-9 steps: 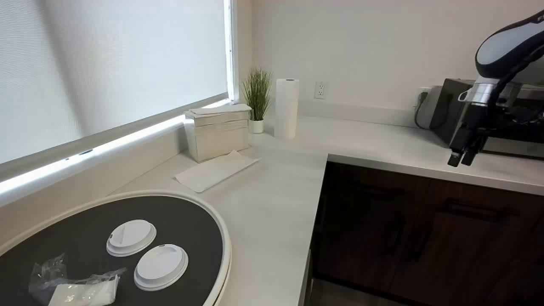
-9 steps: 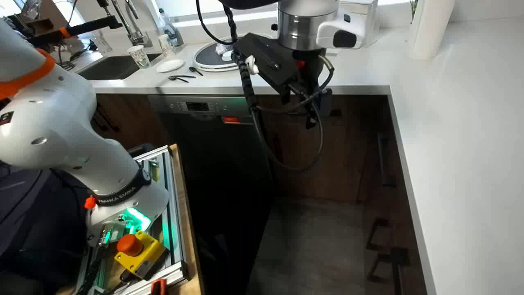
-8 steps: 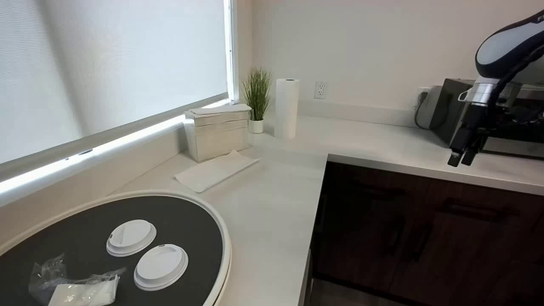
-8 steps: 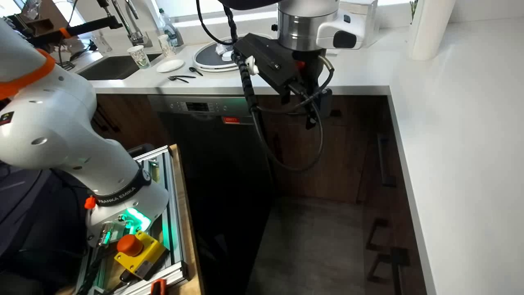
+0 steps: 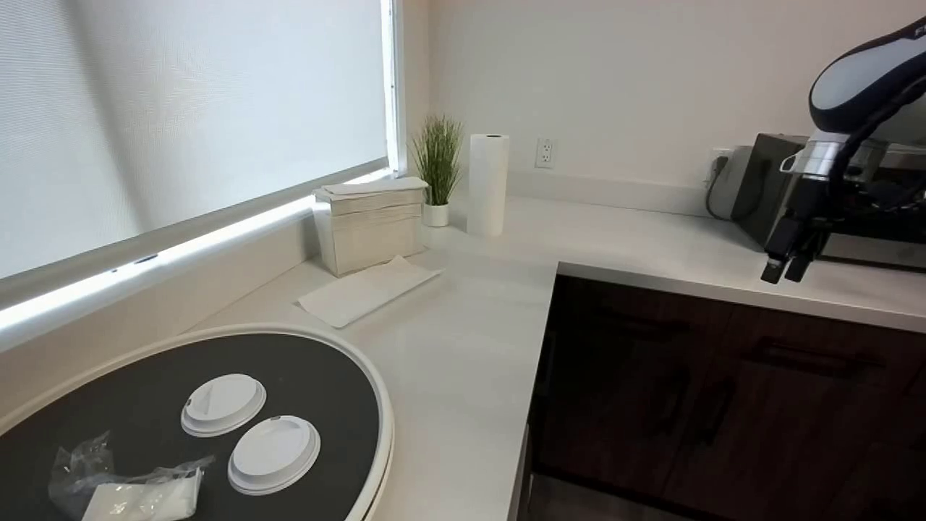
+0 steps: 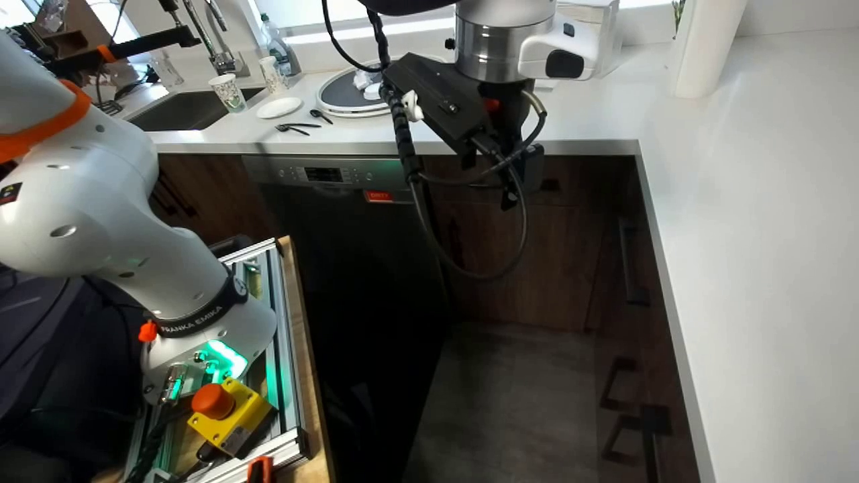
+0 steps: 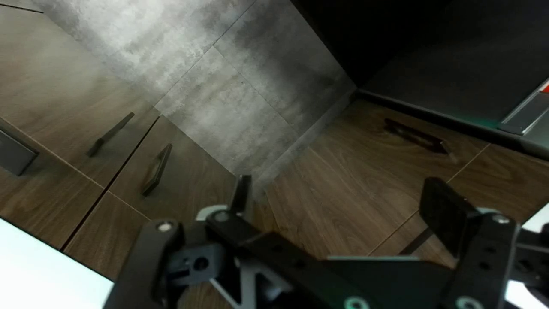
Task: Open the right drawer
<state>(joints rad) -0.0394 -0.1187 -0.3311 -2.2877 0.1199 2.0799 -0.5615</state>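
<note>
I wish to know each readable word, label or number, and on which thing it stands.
"FRANKA EMIKA": black band low on the robot arm.
"DIRTY": red sign on the dishwasher.
Too small to read: marks on the arm's dark sticker and the dishwasher's control panel.
Cut off by frame: lettering high on the arm.

Both exterior views take in the counter (image 5: 470, 347) from above; the wrist view faces the floor (image 7: 244, 107).

In an exterior view the right drawer (image 5: 817, 362) lies below the jaws, the neighbouring drawer front (image 5: 644, 311) to their lower left. Left of the jaws, the paper roll (image 5: 488, 186) stands beside the plant (image 5: 437, 170) on the surface (image 5: 463, 362); farther left, two lids (image 5: 275, 452) lie on the tray (image 5: 318, 376). An appliance (image 5: 758, 192) stands behind the jaws.
</note>
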